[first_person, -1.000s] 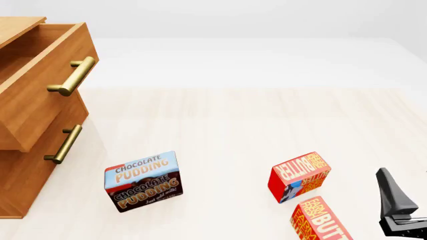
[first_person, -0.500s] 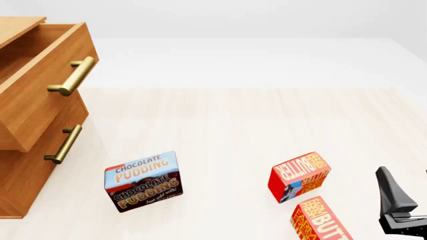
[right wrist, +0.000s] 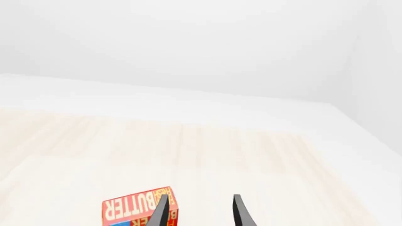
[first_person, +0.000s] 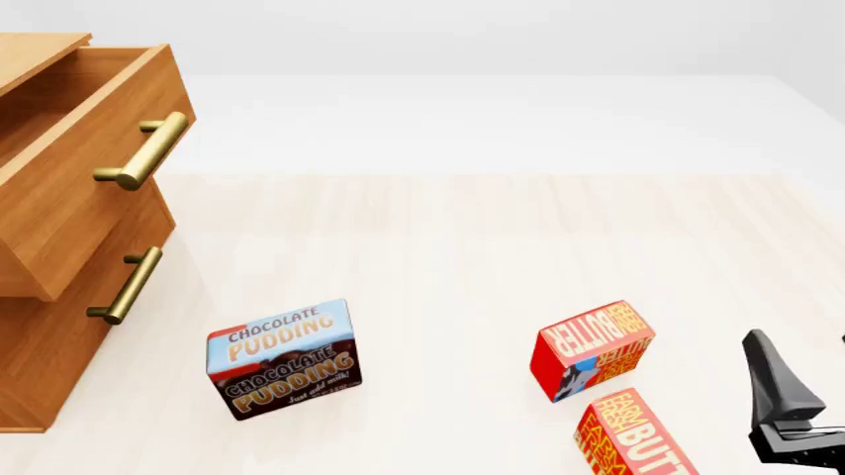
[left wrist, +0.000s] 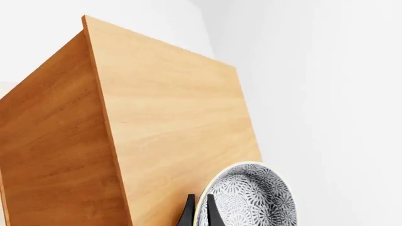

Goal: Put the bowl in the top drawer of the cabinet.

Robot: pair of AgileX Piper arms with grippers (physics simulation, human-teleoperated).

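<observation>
The bowl [left wrist: 251,197], black-and-white patterned with a thin tan rim, appears only in the left wrist view. My left gripper [left wrist: 199,213] is shut on its rim, one finger outside and one inside. Broad brown panels of the cabinet [left wrist: 169,127] rise close beside the bowl. In the front view the cabinet [first_person: 53,346] stands at the far left with its top drawer [first_person: 79,188] pulled out; the bowl and left gripper are out of that view. My right gripper [right wrist: 199,214] is open and holds nothing, low at the front right.
A chocolate pudding box [first_person: 283,358] stands in front of the cabinet. Two red butter boxes [first_person: 592,348] [first_person: 634,435] lie near the right gripper's finger [first_person: 777,386]. The lower drawer's brass handle [first_person: 126,285] is below the top one [first_person: 142,150].
The right gripper has barely moved in the front view. The cabinet, open drawer and boxes have not moved.
</observation>
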